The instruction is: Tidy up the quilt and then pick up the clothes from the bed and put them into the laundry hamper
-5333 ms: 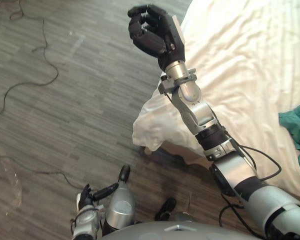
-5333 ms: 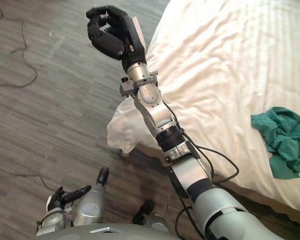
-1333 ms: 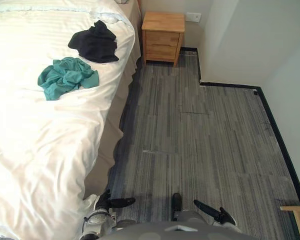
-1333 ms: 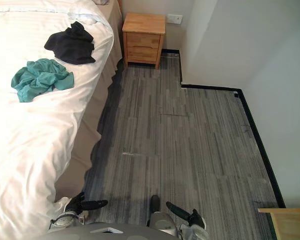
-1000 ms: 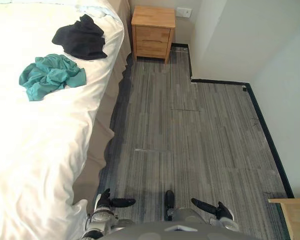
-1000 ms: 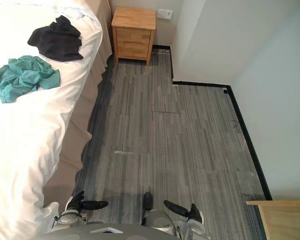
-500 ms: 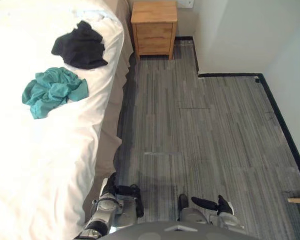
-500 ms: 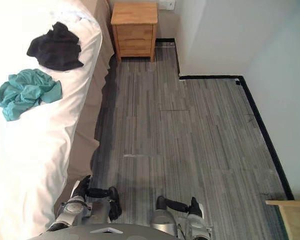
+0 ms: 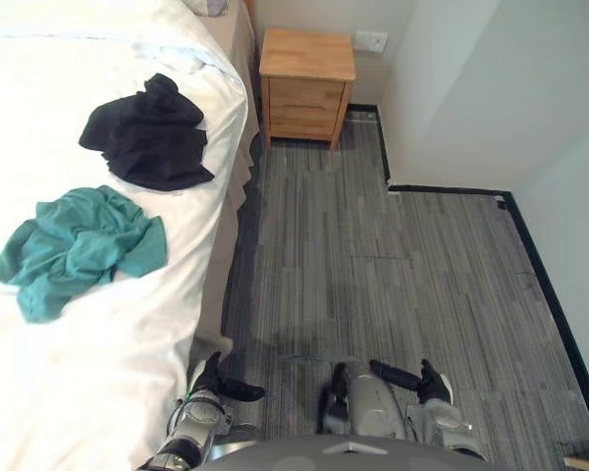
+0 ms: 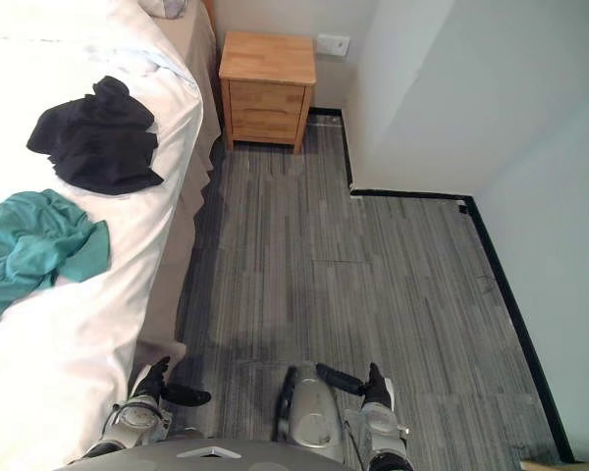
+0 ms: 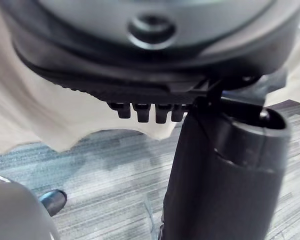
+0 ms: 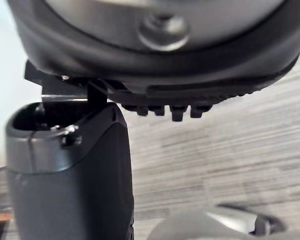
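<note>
Grey plank floor (image 9: pixel 373 265) takes the frame's right. On the white quilt (image 9: pixel 98 339) at left lie a crumpled teal garment (image 9: pixel 74 245) and, upper left, a bunched black garment (image 9: pixel 147 132). Both look light and limp, so pinch a raised fold. Your left hand (image 9: pixel 214 386) and right hand (image 9: pixel 417 379) hang loose-fingered and empty at the bottom.

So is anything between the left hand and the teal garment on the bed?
Nothing lies on the quilt between them. The left hand hangs low beside its edge, below the teal garment; the black garment lies beyond.
</note>
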`<state>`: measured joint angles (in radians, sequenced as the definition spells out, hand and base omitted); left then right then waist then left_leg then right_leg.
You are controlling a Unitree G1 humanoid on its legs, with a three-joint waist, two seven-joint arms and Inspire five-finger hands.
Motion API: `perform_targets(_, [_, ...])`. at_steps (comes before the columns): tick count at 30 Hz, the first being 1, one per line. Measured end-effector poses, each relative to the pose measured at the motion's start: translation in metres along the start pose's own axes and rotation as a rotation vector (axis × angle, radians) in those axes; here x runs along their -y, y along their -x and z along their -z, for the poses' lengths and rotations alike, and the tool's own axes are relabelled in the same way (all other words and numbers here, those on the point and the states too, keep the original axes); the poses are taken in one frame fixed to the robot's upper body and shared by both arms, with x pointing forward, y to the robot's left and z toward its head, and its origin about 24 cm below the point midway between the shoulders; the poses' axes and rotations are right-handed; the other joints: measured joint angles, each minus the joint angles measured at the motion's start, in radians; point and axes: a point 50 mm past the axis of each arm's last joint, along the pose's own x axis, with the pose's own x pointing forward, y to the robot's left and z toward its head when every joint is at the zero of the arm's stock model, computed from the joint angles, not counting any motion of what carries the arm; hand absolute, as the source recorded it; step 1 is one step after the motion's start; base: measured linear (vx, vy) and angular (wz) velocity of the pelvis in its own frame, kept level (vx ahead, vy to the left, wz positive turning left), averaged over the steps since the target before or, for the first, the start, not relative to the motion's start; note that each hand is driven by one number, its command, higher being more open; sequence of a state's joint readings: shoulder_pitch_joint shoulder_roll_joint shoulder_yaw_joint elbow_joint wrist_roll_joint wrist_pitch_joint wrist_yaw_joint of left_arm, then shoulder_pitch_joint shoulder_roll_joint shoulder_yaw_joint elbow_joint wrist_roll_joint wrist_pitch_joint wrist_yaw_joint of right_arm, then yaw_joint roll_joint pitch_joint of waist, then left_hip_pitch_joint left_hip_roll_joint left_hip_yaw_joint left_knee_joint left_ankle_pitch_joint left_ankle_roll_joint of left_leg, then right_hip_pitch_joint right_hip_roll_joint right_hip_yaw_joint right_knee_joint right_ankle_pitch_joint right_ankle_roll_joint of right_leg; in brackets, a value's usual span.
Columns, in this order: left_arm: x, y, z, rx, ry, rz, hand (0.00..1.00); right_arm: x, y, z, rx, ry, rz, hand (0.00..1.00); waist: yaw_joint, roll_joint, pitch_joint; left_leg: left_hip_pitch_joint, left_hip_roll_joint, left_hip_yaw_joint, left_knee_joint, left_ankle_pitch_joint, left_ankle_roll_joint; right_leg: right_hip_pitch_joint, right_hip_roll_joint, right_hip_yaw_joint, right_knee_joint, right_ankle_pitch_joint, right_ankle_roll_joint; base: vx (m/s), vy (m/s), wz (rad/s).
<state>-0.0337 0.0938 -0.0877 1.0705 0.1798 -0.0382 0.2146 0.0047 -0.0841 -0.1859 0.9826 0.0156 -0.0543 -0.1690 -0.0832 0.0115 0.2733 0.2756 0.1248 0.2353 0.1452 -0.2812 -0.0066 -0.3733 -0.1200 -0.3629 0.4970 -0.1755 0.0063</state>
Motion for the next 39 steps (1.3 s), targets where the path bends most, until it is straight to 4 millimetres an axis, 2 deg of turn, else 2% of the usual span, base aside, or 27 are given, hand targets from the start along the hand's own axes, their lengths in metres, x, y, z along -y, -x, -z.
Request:
perform_targets(1, [0.001,0.001,0.001,0.000,-0.009,0.005,1.00,-0.001,0.001,0.002,-0.004,0.001,0.002,1.00,-0.006,-0.010,-0.004,0.018,-0.001,-0.006,-0.005,-0.002,-0.037,0.018,0.019,0.020,-0.186,0.095,0.005,0.74,-0.286,0.80])
perform_targets(2, [0.001,0.000,0.000,0.005,-0.017,0.007,1.00,-0.001,0.004,0.011,-0.032,-0.002,0.006,1.00,-0.013,-0.032,-0.006,0.065,-0.008,-0.023,-0.007,-0.032,-0.109,0.069,0.023,0.054,-0.383,0.398,-0.070,0.61,-0.241,0.47])
perform_targets(3, [0.013,0.002,-0.003,0.008,-0.006,0.033,1.00,0.008,-0.002,0.001,-0.012,0.012,0.020,1.00,0.002,0.029,0.012,0.074,0.037,-0.011,-0.005,-0.045,-0.126,0.083,0.073,0.037,-0.386,0.391,-0.082,0.64,-0.235,0.14])
perform_targets(4, [0.014,0.001,-0.014,0.049,-0.014,0.036,1.00,0.006,-0.007,-0.014,0.015,0.016,0.017,1.00,0.002,0.039,0.019,0.049,0.035,-0.024,-0.021,-0.043,-0.120,0.041,0.080,0.076,-0.332,0.343,-0.091,0.33,-0.171,-0.42])
perform_targets(7, [0.015,-0.001,-0.023,0.086,-0.047,0.047,1.00,-0.005,-0.007,-0.022,0.035,-0.010,-0.013,1.00,-0.009,0.030,0.035,0.095,0.032,-0.032,-0.055,0.077,-0.107,0.032,0.090,0.091,-0.152,0.180,-0.092,0.28,-0.204,-0.20])
perform_targets(9, [0.019,0.000,-0.023,0.089,-0.044,0.054,1.00,-0.003,-0.006,-0.015,0.019,-0.007,-0.012,1.00,-0.011,0.032,0.032,0.082,0.061,-0.057,0.062,0.095,-0.112,0.076,0.111,0.089,-0.144,0.117,-0.077,0.29,-0.196,-0.04])
perform_targets(10, [0.021,0.001,-0.022,0.089,-0.038,0.058,1.00,-0.001,-0.005,-0.010,0.005,-0.007,-0.006,1.00,-0.009,0.039,0.032,0.014,0.094,-0.089,0.244,0.109,-0.115,0.124,0.137,0.083,-0.185,0.108,-0.084,0.25,-0.154,-0.01])
perform_targets(13, [0.021,0.003,-0.017,0.081,-0.003,0.072,1.00,0.010,-0.002,0.007,-0.042,0.040,0.010,1.00,-0.002,0.062,0.036,-0.229,0.164,-0.201,0.763,0.325,-0.124,0.292,0.199,0.068,-0.332,0.106,-0.088,0.31,-0.101,0.08])
perform_targets(16, [0.014,0.002,-0.025,0.124,0.049,0.042,1.00,0.012,-0.002,0.013,-0.085,0.057,0.017,1.00,0.015,0.060,0.048,-0.398,0.170,-0.150,0.976,0.165,-0.120,0.422,0.217,0.107,-0.409,0.092,-0.099,0.32,-0.071,-0.18])
perform_targets(19, [0.013,0.002,-0.032,0.152,0.070,0.021,1.00,0.015,-0.002,0.018,-0.108,0.074,0.028,1.00,0.040,0.056,0.050,-0.477,0.126,-0.072,0.785,0.058,-0.109,0.507,0.203,0.147,-0.456,0.083,-0.075,0.30,0.004,-0.44])
perform_targets(20, [0.012,0.002,-0.033,0.163,0.071,0.015,1.00,0.015,-0.002,0.018,-0.109,0.074,0.033,1.00,0.046,0.051,0.052,-0.481,0.083,-0.035,0.594,0.042,-0.098,0.541,0.180,0.161,-0.473,0.076,-0.065,0.38,0.102,-0.35])
perform_targets(22, [0.013,0.003,-0.035,0.168,0.072,0.015,1.00,0.015,-0.002,0.018,-0.108,0.073,0.033,1.00,0.052,0.045,0.052,-0.481,0.018,0.012,0.276,0.093,-0.074,0.587,0.145,0.172,-0.508,0.056,-0.042,0.47,0.178,-0.19])
perform_targets(23, [0.013,0.003,-0.035,0.169,0.072,0.015,1.00,0.015,-0.002,0.018,-0.107,0.074,0.034,1.00,0.060,0.044,0.051,-0.481,-0.013,0.043,0.086,0.227,-0.050,0.623,0.124,0.177,-0.535,0.038,-0.017,0.42,0.180,-0.10])
perform_targets(24, [0.013,0.003,-0.035,0.167,0.071,0.014,1.00,0.015,-0.002,0.018,-0.107,0.075,0.035,1.00,0.067,0.042,0.046,-0.480,-0.014,0.060,0.069,0.276,-0.052,0.628,0.117,0.182,-0.539,0.030,-0.005,0.58,0.243,-0.07])
perform_targets(25, [0.011,0.001,-0.038,0.173,0.065,0.010,1.00,0.009,-0.001,0.017,-0.103,0.072,0.026,1.00,0.078,0.031,0.037,-0.480,-0.039,0.081,0.080,0.283,0.005,0.632,0.086,0.190,-0.538,0.016,0.012,0.51,0.207,-0.02])
perform_targets(27, [0.007,0.000,-0.040,0.177,0.082,-0.001,1.00,0.004,-0.002,0.012,-0.084,0.060,0.013,1.00,0.080,0.017,0.041,-0.513,-0.025,0.089,0.179,0.227,0.048,0.643,0.076,0.206,-0.549,0.052,0.056,0.50,0.225,0.06])
perform_targets(28, [-0.005,-0.002,-0.040,0.176,0.129,-0.033,1.00,-0.010,0.001,0.013,-0.078,0.044,-0.018,1.00,0.097,-0.008,0.028,-0.585,-0.022,0.116,0.322,0.155,0.045,0.658,0.065,0.260,-0.517,0.062,0.074,0.47,0.236,0.02])
perform_targets(29, [-0.005,-0.001,-0.037,0.165,0.124,-0.035,1.00,-0.011,0.003,0.018,-0.089,0.040,-0.021,1.00,0.097,-0.014,0.007,-0.564,-0.031,0.114,0.245,0.179,0.059,0.651,0.060,0.267,-0.479,0.043,0.086,0.52,0.280,-0.18])
perform_targets(30, [-0.002,0.000,-0.030,0.144,0.134,-0.036,1.00,-0.015,0.006,0.024,-0.104,0.033,-0.030,1.00,0.106,-0.028,-0.012,-0.518,-0.042,0.121,0.192,0.168,0.081,0.621,0.057,0.280,-0.336,-0.010,0.103,0.32,0.138,-0.10])
perform_targets(31, [-0.005,-0.001,-0.023,0.116,0.121,-0.043,1.00,-0.020,0.008,0.025,-0.100,0.020,-0.042,1.00,0.107,-0.053,-0.027,-0.473,-0.080,0.119,0.150,0.138,0.077,0.557,0.023,0.285,-0.156,-0.037,0.140,0.53,0.206,0.07])
perform_targets(32, [-0.007,-0.001,-0.017,0.087,0.100,-0.037,1.00,-0.026,0.009,0.023,-0.090,0.002,-0.059,1.00,0.091,-0.079,-0.036,-0.416,-0.116,0.108,0.119,0.114,0.075,0.452,-0.008,0.318,0.115,-0.004,0.212,0.48,0.148,0.35])
perform_targets(33, [-0.008,-0.001,-0.015,0.077,0.092,-0.034,1.00,-0.029,0.009,0.022,-0.084,-0.004,-0.066,1.00,0.083,-0.090,-0.036,-0.386,-0.135,0.096,0.110,0.101,0.075,0.411,-0.021,0.338,0.229,0.048,0.263,0.59,0.163,0.68])
perform_targets(34, [-0.007,-0.002,-0.012,0.059,0.064,-0.016,1.00,-0.032,0.010,0.020,-0.078,-0.018,-0.073,1.00,0.068,-0.092,-0.032,-0.335,-0.160,0.058,0.106,0.076,0.089,0.350,-0.037,0.357,0.419,0.055,0.260,0.49,0.082,1.00])
perform_targets(35, [-0.002,-0.001,-0.010,0.052,0.018,0.025,1.00,-0.032,0.009,0.017,-0.062,-0.028,-0.080,1.00,0.052,-0.095,-0.031,-0.256,-0.177,0.013,0.084,0.053,0.097,0.297,-0.060,0.320,0.546,0.035,0.224,0.40,0.054,0.98])
perform_targets(36, [-0.001,-0.001,-0.010,0.051,0.012,0.030,1.00,-0.032,0.009,0.016,-0.059,-0.028,-0.081,1.00,0.051,-0.093,-0.030,-0.239,-0.178,0.004,0.078,0.051,0.097,0.287,-0.063,0.311,0.557,0.029,0.213,0.51,0.010,0.92])
perform_targets(38, [0.011,0.001,-0.014,0.059,-0.003,0.067,1.00,-0.030,0.006,0.008,-0.035,-0.032,-0.075,1.00,0.048,-0.071,-0.018,-0.122,-0.160,-0.062,0.034,0.052,0.092,0.221,-0.079,0.222,0.511,-0.046,0.100,0.57,-0.057,0.81])
perform_targets(39, [0.013,0.001,-0.014,0.059,-0.004,0.068,1.00,-0.029,0.005,0.006,-0.028,-0.030,-0.072,1.00,0.046,-0.061,-0.015,-0.103,-0.148,-0.082,0.032,0.052,0.091,0.207,-0.079,0.195,0.467,-0.060,0.080,0.51,-0.145,0.91])
